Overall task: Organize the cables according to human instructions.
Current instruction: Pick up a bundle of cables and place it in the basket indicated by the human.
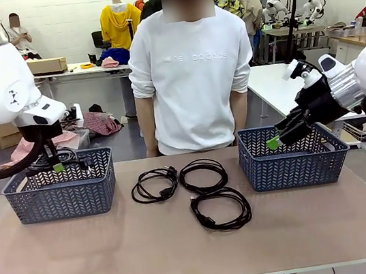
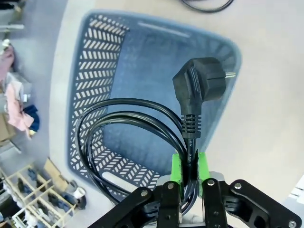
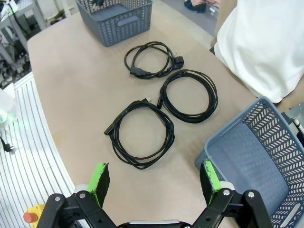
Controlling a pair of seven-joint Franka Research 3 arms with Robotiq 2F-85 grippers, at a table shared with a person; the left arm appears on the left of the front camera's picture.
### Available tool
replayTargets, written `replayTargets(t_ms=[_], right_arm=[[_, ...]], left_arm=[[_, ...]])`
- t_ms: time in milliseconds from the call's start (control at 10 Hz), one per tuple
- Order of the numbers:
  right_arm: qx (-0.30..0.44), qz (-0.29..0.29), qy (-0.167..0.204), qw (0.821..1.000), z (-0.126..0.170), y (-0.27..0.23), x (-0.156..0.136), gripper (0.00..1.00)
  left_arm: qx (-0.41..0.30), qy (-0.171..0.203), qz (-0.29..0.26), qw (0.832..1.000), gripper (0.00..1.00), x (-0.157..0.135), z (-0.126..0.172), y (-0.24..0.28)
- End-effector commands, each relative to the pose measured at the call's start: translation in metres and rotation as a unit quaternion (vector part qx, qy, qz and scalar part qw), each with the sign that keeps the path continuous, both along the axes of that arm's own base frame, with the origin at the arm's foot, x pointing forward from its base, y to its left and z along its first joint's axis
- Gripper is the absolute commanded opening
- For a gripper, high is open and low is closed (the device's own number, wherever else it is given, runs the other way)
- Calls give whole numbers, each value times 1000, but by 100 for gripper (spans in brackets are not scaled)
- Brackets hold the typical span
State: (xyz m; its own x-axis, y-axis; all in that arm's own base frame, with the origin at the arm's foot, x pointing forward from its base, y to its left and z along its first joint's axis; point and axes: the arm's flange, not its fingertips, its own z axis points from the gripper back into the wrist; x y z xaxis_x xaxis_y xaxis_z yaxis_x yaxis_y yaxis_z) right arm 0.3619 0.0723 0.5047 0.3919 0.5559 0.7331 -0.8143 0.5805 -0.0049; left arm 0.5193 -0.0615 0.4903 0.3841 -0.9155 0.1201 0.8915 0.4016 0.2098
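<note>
The left gripper [image 1: 58,167] hung directly above the left basket [image 1: 61,196], with its green pads pinched on a black cable [image 2: 118,114] just below the plug [image 2: 202,80]. The plug stood up past the fingertips, and the rest of that cable looped in a loose coil over the interior of the left basket. It could not be determined whether the coil touched the floor of the basket. Three more coiled cables lay flat on the table [image 1: 188,260] to the right of the left basket. The nearest coil [image 1: 152,172] lay a short way off the basket's right wall. The middle coil [image 1: 200,162] lay just beyond the nearest coil, level with it. The third coil [image 1: 224,227] lay farther to the right still and closer to the robot's edge, just touching the middle coil. A second basket [image 1: 291,165] stood well to the right of the left basket, beyond all three coils. The right gripper [image 3: 153,171] hovered high by the second basket on the side facing the robot. Its jaws were spread wide and held nothing. A person [image 1: 191,74] stood at the far edge, behind and to the right of the left basket.
</note>
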Motion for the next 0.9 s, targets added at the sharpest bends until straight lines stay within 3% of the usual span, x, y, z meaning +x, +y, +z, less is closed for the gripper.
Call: replayTargets(t_ms=[0, 400, 800], right_arm=[[9, 4, -1, 1000, 0, 1, 1, 100], [9, 4, -1, 1000, 0, 1, 1, 100], [9, 4, -1, 1000, 0, 1, 1, 100]], left_arm=[[16, -19, 0, 1000, 16, 19, -3, 7], [22, -28, -9, 999, 16, 49, -19, 12], [37, -27, -7, 999, 16, 57, -29, 11]])
